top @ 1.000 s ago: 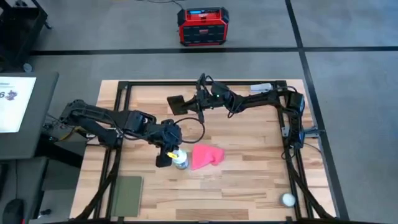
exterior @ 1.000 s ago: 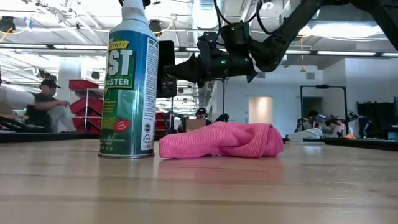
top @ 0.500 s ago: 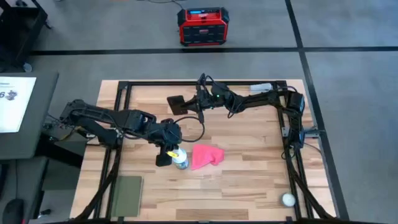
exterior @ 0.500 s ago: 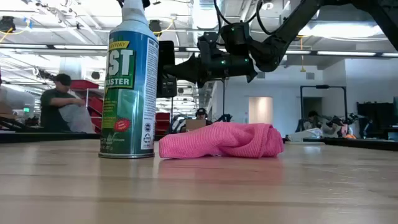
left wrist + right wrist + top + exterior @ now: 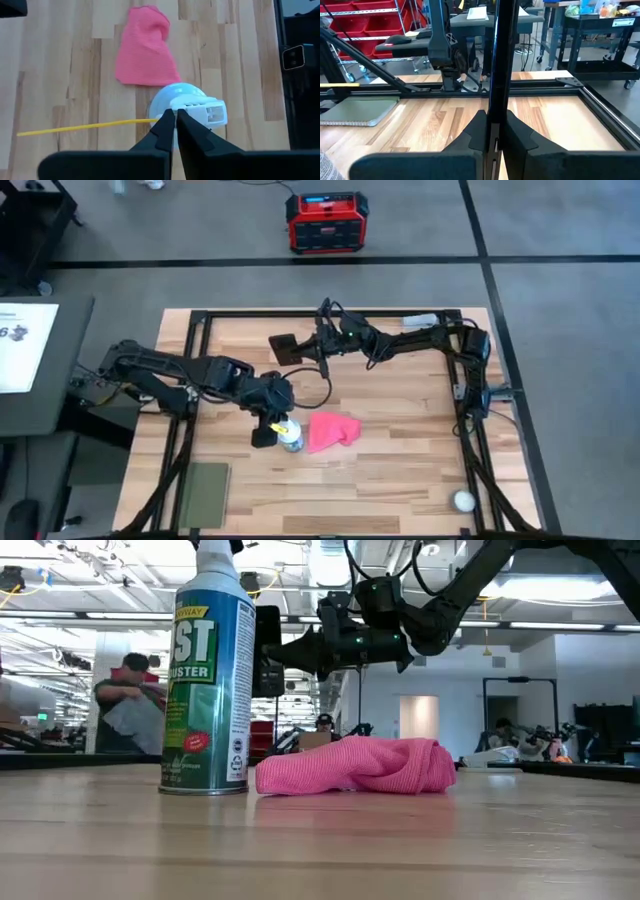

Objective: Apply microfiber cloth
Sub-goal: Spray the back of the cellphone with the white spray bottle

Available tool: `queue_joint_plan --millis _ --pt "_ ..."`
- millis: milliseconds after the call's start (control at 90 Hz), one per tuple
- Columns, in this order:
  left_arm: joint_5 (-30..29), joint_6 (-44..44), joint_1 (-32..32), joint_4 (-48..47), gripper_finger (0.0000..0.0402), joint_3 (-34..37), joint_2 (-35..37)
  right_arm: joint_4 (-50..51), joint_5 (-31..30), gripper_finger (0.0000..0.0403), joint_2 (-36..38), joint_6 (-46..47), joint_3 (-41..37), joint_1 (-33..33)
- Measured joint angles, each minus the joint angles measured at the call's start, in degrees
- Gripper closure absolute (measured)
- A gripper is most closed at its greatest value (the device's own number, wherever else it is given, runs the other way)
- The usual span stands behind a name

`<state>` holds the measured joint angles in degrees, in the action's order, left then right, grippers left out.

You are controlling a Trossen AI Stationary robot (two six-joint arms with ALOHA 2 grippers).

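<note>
Microfiber cloth (image 5: pixel 331 431): bright pink, plain. Spray can (image 5: pixel 207 685) beside the cloth: teal-green body, white lettering, white cap (thin yellow straw (image 5: pixel 85 127)). Pad (image 5: pixel 204 494) well apart from the cloth: dull green.

Your arms haven't budged over this last second, and nothing on the bench has shifted. The only movement is out in the room: the person (image 5: pixel 128 705) behind the spray can (image 5: pixel 208 680) in the low view has walked closer to it, from the far edge of that view, now standing upright and handling a pale bundle.
</note>
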<state>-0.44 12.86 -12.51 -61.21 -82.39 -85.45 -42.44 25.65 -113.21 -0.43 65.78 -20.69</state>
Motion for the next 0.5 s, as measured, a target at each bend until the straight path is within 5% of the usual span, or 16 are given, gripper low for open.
queue_joint_plan --millis 500 --pt "4.4 -2.3 3.3 -5.9 0.0402 -5.6 -0.5 0.3 0.1 0.0385 0.8 -0.5 0.0 0.8"
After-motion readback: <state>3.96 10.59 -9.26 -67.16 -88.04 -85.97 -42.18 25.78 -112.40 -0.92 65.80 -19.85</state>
